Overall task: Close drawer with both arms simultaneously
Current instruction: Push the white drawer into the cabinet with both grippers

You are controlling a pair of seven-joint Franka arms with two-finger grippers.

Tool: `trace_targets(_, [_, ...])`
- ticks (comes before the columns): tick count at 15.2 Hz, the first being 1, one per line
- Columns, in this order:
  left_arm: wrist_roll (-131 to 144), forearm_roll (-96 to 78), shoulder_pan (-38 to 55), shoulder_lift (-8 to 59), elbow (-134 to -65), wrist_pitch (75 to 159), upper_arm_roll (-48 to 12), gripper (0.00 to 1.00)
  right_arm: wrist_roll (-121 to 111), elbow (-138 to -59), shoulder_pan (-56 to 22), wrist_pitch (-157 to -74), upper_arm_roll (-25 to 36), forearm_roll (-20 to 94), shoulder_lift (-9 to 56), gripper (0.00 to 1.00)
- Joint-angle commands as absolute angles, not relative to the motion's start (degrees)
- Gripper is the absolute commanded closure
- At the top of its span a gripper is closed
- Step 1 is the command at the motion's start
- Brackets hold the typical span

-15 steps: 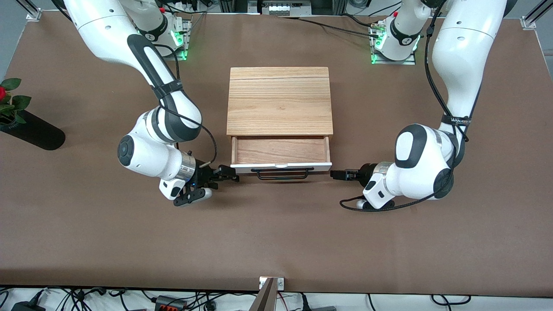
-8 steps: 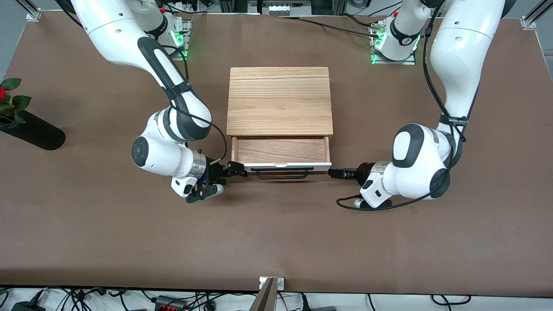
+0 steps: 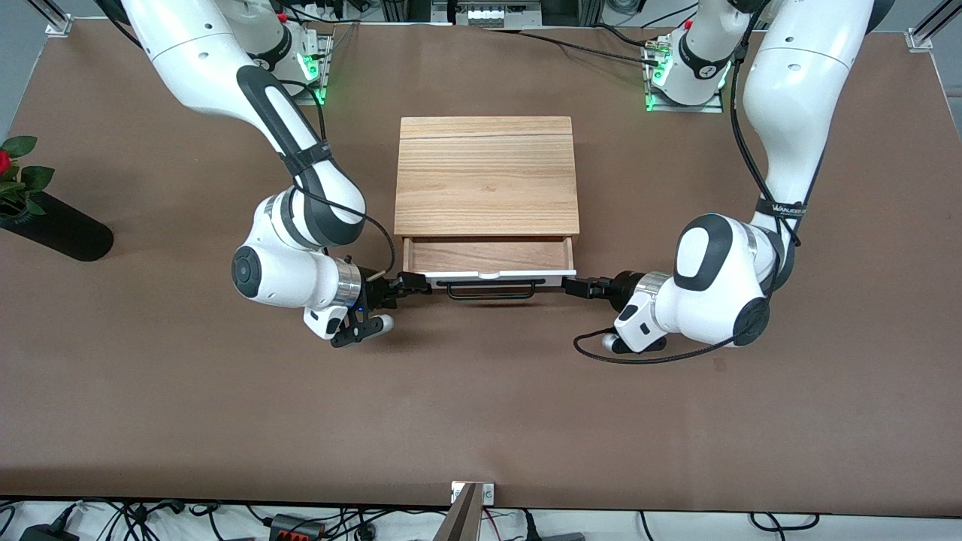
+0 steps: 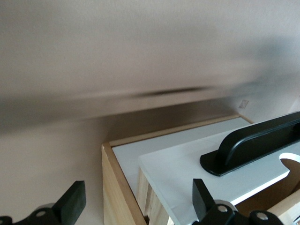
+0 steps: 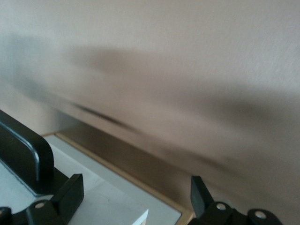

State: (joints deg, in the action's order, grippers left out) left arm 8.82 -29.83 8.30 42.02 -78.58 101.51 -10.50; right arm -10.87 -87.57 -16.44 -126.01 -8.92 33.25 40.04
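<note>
Now the drawer (image 3: 488,259) stands partly pulled out of the light oak-grain box (image 3: 487,174), which sits in the middle of the brown surface (image 3: 481,406) between the 2 arms. Its white front panel (image 3: 488,276) faces the front camera, and the black wire handle (image 3: 492,288) runs along that panel, just nearer to the camera. The right gripper (image 3: 412,284) is low at the panel's corner toward the right arm's end of the surface, its tip touching or just beside the panel edge. The left gripper (image 3: 577,286) is at the other corner, toward the left arm's end, likewise against or just beside the panel. In the left wrist view the fingers (image 4: 70,202) are spread wide, with part of the white panel (image 4: 187,173) showing between them and the black handle (image 4: 253,145) beyond the right-hand finger. In the right wrist view the fingers (image 5: 69,194) are also spread wide, holding nothing, with the panel (image 5: 93,197) and the handle (image 5: 21,147) close in front. At the edge of the surface toward the right arm's end lies a dark vase (image 3: 56,233) with a red flower (image 3: 4,161) and green leaves.
</note>
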Motion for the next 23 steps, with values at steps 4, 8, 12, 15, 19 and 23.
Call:
trace_targets(4, [8.6,-30.9,9.0,43.1,-78.3,93.3,-10.3,0.0,-12.0,-88.4,-16.3,-121.2,-9.1,33.9,39.8,0.0])
trace_targets(8, [8.6,-30.2,9.1,43.2,-78.4,90.0,-10.2,0.0,-11.8,-88.4,-16.3,-118.4,-9.1,33.9,39.6,0.0])
trace_targets(12, [8.6,-30.2,8.8,43.4,-79.3,88.8,-10.2,0.0,-11.7,-88.4,-16.3,-116.0,-9.1,33.9,39.6,0.0])
trace_targets(15, [8.5,-30.1,8.7,43.5,-79.1,89.0,-10.2,0.0,-11.6,-88.4,-16.3,-115.4,-9.1,33.9,39.7,0.0])
trace_targets(19, [8.8,-30.1,8.8,43.4,-78.4,89.5,-10.1,0.0,-11.7,-88.7,-16.8,-115.1,-9.1,33.9,39.7,0.0])
trace_targets(23, [9.1,-30.2,9.7,43.4,-79.1,89.5,-10.2,0.0,-12.4,-88.7,-16.7,-111.9,-9.1,33.9,39.7,0.0])
